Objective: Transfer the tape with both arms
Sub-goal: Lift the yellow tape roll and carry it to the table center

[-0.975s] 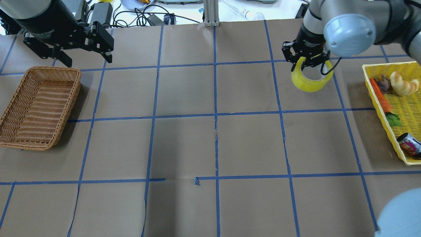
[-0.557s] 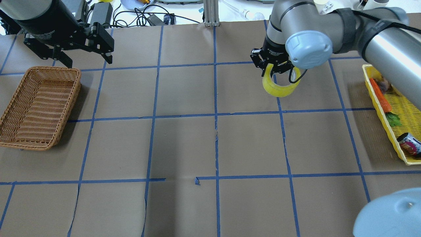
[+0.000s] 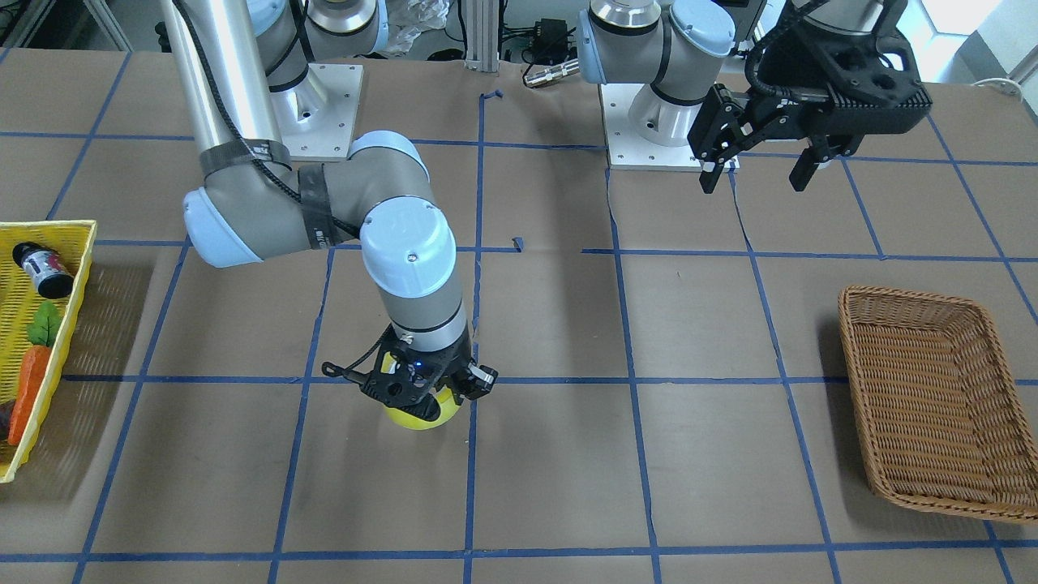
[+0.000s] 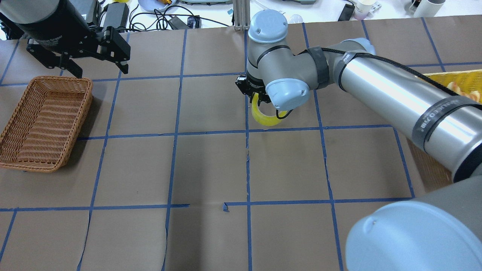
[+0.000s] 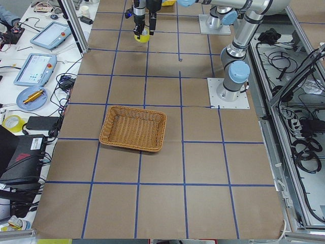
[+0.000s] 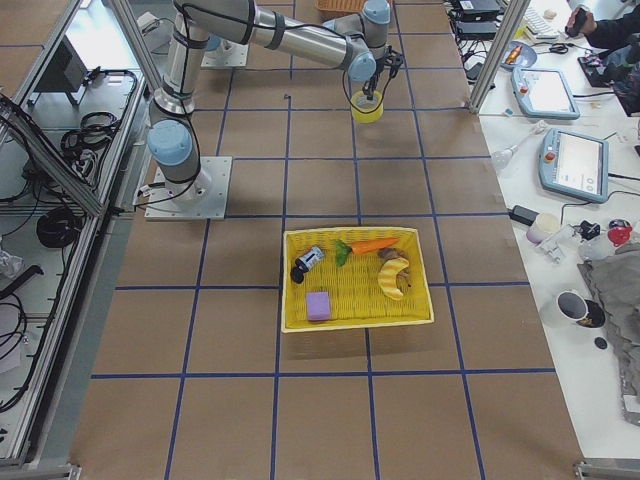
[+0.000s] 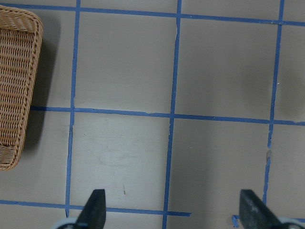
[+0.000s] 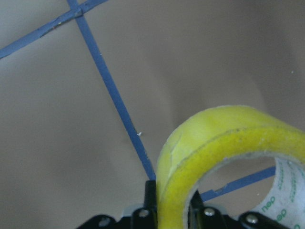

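Mid-carry: the right black gripper (image 4: 253,98) pinches the translucent yellow tape ring (image 4: 265,119); the left gripper (image 4: 101,68), spread wide at ten o'clock, should probably approach next.

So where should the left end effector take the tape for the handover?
Probably the tape's free arc, one finger through the core, coming from below: the right end effector pinches its side wall and the ring is held flat, its hole facing up.

In the overhead view the right arm (image 4: 376,86) is covering the top of the tape (image 4: 265,119), most of the right gripper (image 4: 255,98), and nearly all of the yellow basket (image 4: 457,81) at right. In the right wrist view the tape is running off the lower right corner. The left wrist view's left edge is cutting the wicker basket (image 7: 16,86).
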Controlling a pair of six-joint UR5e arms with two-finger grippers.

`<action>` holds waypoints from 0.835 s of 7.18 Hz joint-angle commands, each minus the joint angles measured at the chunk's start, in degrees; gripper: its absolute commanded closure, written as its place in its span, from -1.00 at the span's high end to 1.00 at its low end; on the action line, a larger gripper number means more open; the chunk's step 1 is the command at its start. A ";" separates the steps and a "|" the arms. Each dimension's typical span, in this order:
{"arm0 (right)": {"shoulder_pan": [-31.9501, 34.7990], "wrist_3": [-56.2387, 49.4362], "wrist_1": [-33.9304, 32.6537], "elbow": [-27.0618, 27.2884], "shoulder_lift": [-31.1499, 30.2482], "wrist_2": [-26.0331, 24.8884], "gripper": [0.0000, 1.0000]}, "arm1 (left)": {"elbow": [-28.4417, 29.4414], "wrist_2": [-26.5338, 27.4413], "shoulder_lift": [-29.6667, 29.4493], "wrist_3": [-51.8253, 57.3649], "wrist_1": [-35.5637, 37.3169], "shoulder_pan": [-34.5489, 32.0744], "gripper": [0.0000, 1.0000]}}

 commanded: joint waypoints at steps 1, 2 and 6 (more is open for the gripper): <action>4.58 6.01 -1.09 -3.34 4.30 -0.68 -1.00 | -0.10 0.23 0.00 0.12 -0.01 0.04 1.00; 5.03 6.20 -1.44 -3.80 5.89 -0.78 -1.00 | -0.10 0.24 0.00 0.12 -0.01 0.04 1.00; 5.03 5.68 -1.09 -3.46 5.47 -2.18 1.00 | -0.01 0.41 0.09 0.30 -0.01 0.13 1.00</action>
